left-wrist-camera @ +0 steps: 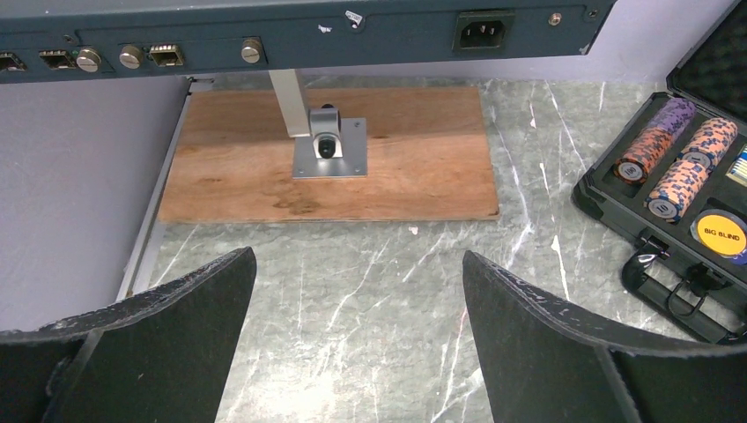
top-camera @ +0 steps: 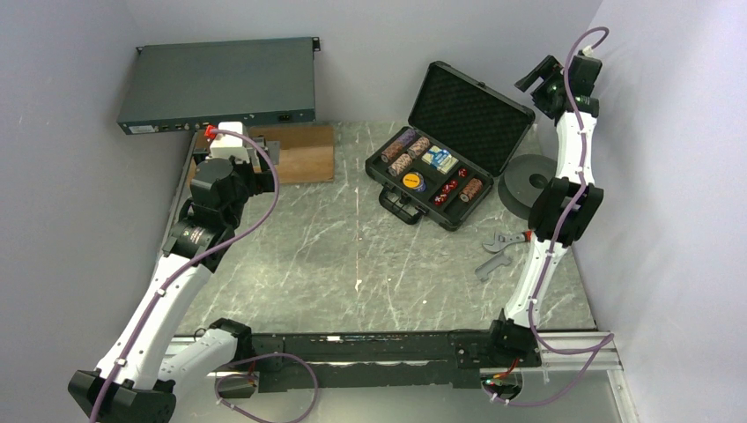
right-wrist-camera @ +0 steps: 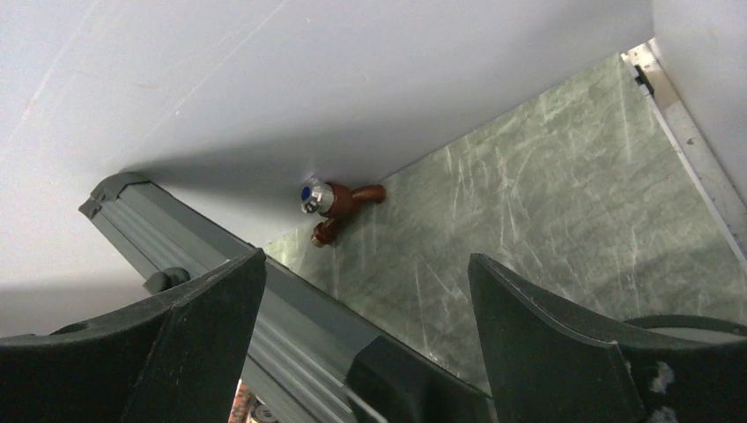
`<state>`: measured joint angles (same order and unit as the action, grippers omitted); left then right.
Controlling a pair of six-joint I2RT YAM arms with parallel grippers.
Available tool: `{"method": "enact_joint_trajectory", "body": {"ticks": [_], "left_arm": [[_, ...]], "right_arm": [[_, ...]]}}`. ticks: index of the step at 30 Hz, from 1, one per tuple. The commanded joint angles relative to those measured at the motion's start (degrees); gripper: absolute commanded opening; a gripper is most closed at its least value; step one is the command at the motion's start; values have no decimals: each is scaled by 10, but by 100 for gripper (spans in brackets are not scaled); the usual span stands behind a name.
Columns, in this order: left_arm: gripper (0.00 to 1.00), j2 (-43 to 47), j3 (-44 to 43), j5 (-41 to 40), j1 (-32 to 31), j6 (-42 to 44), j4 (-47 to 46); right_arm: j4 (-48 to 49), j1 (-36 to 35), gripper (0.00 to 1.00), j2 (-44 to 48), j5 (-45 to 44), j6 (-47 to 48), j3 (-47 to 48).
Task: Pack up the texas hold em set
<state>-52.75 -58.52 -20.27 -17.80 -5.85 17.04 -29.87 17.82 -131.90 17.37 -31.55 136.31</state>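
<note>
The black hard case (top-camera: 394, 196) lies open at the back right of the table, its foam-lined lid (top-camera: 471, 113) standing up. Striped chip rolls (top-camera: 405, 150), a blue-white card box (top-camera: 439, 159), a yellow button (top-camera: 411, 181) and red dice (top-camera: 449, 189) sit in its tray. My right gripper (top-camera: 534, 81) hangs open high behind the lid. In the right wrist view the lid's ribbed top edge (right-wrist-camera: 291, 326) runs between the right gripper's (right-wrist-camera: 366, 260) fingers without touching them. My left gripper (left-wrist-camera: 357, 256) is open and empty over bare table, left of the case; the chip rolls (left-wrist-camera: 674, 154) show at its right.
A flat grey electronics box (top-camera: 220, 84) overhangs the back left, above a wooden board (top-camera: 299, 152) with a metal bracket (left-wrist-camera: 328, 145). A black disc (top-camera: 528, 181) and grey wrenches (top-camera: 496, 253) lie right of the case. A reddish-brown fitting (right-wrist-camera: 339, 201) sits against the back wall.
</note>
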Motion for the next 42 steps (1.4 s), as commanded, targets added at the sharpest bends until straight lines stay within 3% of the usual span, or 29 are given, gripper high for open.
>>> {"method": "enact_joint_trajectory", "body": {"ticks": [1,11,34,42], "left_arm": [[93,3,-27,11,2,-11,-12],[93,3,-25,6,2,-8,-13],[93,10,-24,-5,2,-2,-15],[93,12,-23,-7,2,-1,-16]], "right_arm": [[26,4,87,-3,60,-11,39],[30,2,84,8,140,-26,-15],[27,-46,82,107,150,3,-134],[5,-79,83,109,143,19,-130]]}}
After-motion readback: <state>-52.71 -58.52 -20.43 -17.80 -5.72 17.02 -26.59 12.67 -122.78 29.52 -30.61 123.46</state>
